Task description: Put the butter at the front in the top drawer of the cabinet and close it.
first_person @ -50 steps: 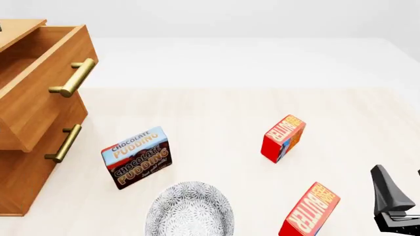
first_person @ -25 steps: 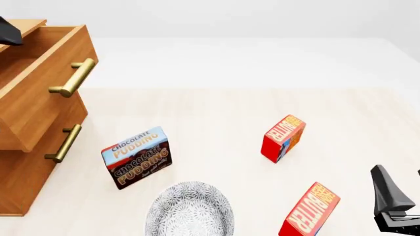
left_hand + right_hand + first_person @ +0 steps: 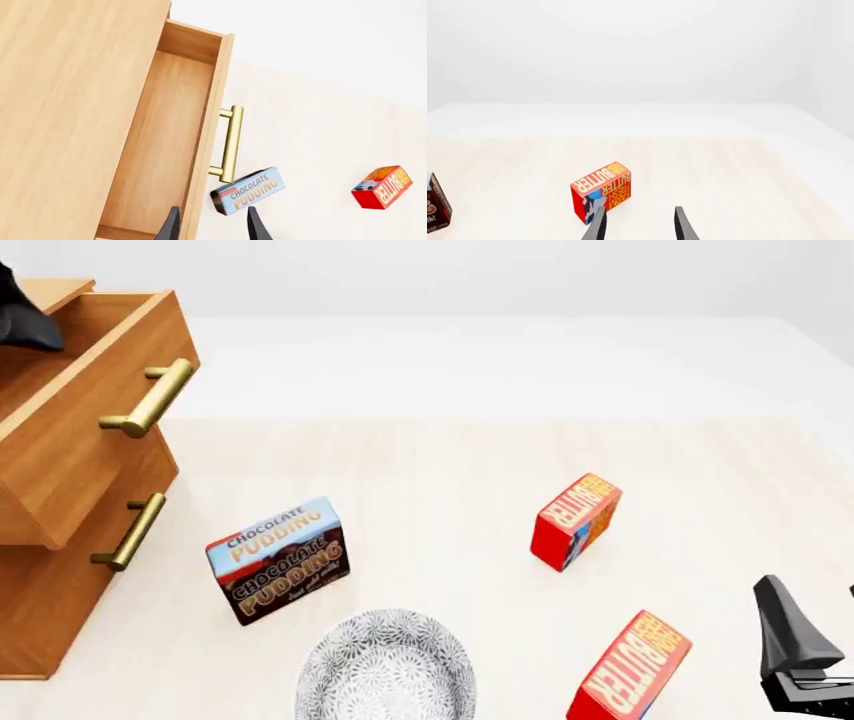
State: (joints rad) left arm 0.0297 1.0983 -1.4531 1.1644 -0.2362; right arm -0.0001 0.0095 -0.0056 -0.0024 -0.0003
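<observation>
Right gripper (image 3: 638, 224) sat empty, fingers apart, front butter (image 3: 630, 668) at its 9 o'clock; I'd square up on it before carrying to the open top drawer (image 3: 87, 410).

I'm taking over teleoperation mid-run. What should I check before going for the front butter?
1. Top drawer open: ok.
2. Right tool open, holding nothing: ok.
3. Front butter apart from the plate and the second butter carton: ok.
4. Right tool around the front butter: not ok; it sits beside it, to its right.
5. Left tool out of the drop path: not ok; it hovers open over the drawer's front edge.
6. Pudding box away from the drawer: ok.
</observation>
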